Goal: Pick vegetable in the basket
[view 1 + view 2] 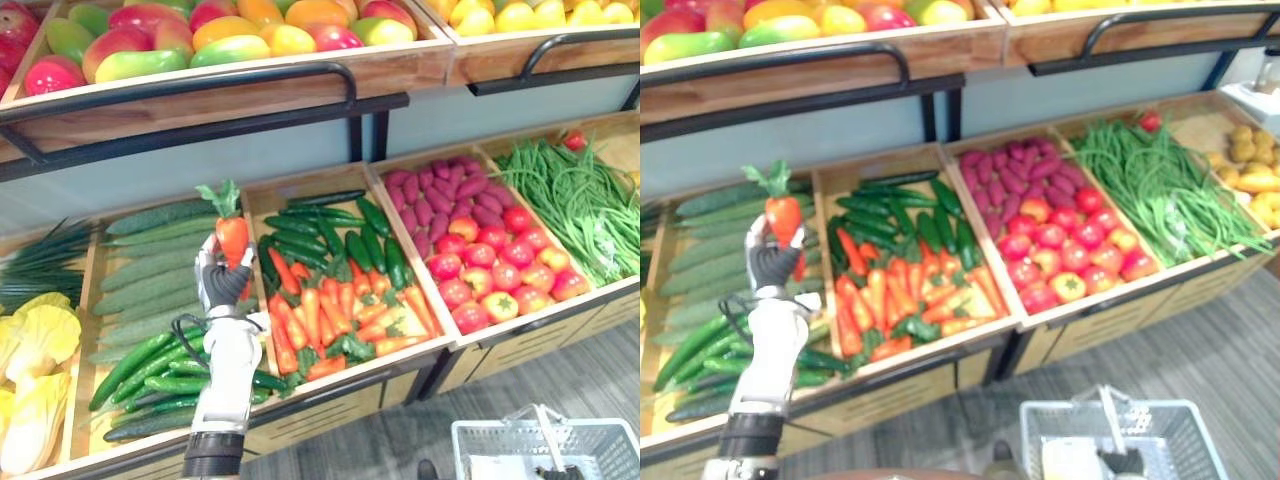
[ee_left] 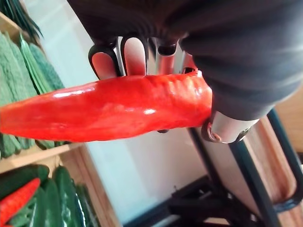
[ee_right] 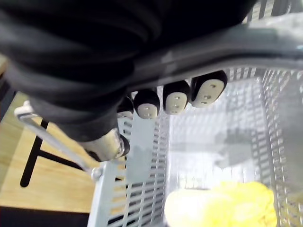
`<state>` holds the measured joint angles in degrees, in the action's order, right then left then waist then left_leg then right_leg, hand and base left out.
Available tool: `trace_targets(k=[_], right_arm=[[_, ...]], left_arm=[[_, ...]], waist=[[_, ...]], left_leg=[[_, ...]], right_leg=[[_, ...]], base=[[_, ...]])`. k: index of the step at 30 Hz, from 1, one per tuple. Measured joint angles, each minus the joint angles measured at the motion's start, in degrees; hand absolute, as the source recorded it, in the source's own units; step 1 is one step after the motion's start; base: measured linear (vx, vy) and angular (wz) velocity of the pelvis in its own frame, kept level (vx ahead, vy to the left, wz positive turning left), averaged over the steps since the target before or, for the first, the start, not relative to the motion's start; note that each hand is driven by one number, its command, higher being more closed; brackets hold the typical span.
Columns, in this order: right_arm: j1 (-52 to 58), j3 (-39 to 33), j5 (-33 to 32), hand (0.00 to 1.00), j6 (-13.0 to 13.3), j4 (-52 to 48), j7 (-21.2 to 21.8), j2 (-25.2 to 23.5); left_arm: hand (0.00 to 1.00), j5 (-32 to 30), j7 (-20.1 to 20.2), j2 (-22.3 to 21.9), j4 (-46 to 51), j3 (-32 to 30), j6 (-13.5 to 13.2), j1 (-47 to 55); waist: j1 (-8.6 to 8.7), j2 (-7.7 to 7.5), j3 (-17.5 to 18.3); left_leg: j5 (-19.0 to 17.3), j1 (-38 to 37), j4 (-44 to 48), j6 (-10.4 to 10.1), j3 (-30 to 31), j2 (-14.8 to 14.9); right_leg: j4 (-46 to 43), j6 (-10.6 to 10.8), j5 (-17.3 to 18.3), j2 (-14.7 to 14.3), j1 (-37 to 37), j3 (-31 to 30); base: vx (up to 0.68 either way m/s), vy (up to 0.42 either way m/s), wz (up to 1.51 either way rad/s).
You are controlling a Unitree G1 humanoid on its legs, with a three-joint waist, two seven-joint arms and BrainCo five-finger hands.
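Left hand (image 1: pixel 220 280) curled round carrot (image 1: pixel 232 240), leafy top poking up above the fingers, raised over cucumbers (image 1: pixel 150 265). Right hand (image 3: pixel 176 97) wrapped round basket handle (image 3: pixel 270 42).

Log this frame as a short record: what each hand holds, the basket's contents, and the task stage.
left hand: shut on a carrot, held up above the crate of cucumbers
right hand: fingers curled round the handle
basket: low on the right, holds a yellow item
stage: carrot picked, not yet in basket
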<state>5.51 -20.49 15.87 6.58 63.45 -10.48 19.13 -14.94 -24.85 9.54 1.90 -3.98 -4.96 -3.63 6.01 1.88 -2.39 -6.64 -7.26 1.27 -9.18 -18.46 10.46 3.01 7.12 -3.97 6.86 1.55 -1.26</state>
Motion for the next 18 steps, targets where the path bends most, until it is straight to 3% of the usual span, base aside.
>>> trace_targets(k=[5, 11, 14, 18], right_arm=[[-2.4, -1.6, 1.2, 1.0, 0.2, 0.0, 1.5, 4.5], [-5.6, -1.4, 1.7, 1.0, 0.0, -2.5, 1.9, 7.1], [-6.6, 4.2, 2.4, 1.0, -0.1, -9.4, 2.3, 8.0], [-11.0, 12.9, 4.4, 1.0, -0.1, -15.0, 2.4, 9.8]], left_arm=[[1.0, 6.0, 4.7, 3.4, 3.9, 5.3, -2.7, 3.7], [1.0, 16.2, 11.3, 6.9, 9.7, 17.4, -8.7, 4.0], [1.0, 21.7, 14.8, 7.6, 11.1, 21.3, -11.0, 3.9], [1.0, 24.4, 17.9, 9.9, 11.2, 25.2, -11.2, 3.5]], waist=[[-0.26, -0.01, 0.0], [-1.58, -0.18, 0.0], [-1.59, -0.2, -0.1], [-1.78, -0.33, -0.2]], left_leg=[[-0.3, -0.4, -0.1, 0.1, -2.2, -0.4], [-1.5, -3.3, -0.1, -0.1, -9.6, -0.7], [-3.1, -5.6, 1.0, -0.7, -16.1, -0.4], [-7.4, -7.8, 6.3, -1.9, -25.0, 1.6]], right_leg=[[-0.3, 0.2, -0.3, -0.1, 0.8, -2.6], [-1.5, 1.1, -0.9, -1.4, 3.1, -10.0], [-2.9, 1.6, -1.2, -3.4, 5.0, -16.1], [-3.3, 2.0, -2.2, -6.7, 6.1, -24.1]], base=[[-0.03, 0.006, -0.23], [-0.02, 0.002, -0.58], [0.0, -0.012, -1.04], [-0.02, -0.024, -1.19]])
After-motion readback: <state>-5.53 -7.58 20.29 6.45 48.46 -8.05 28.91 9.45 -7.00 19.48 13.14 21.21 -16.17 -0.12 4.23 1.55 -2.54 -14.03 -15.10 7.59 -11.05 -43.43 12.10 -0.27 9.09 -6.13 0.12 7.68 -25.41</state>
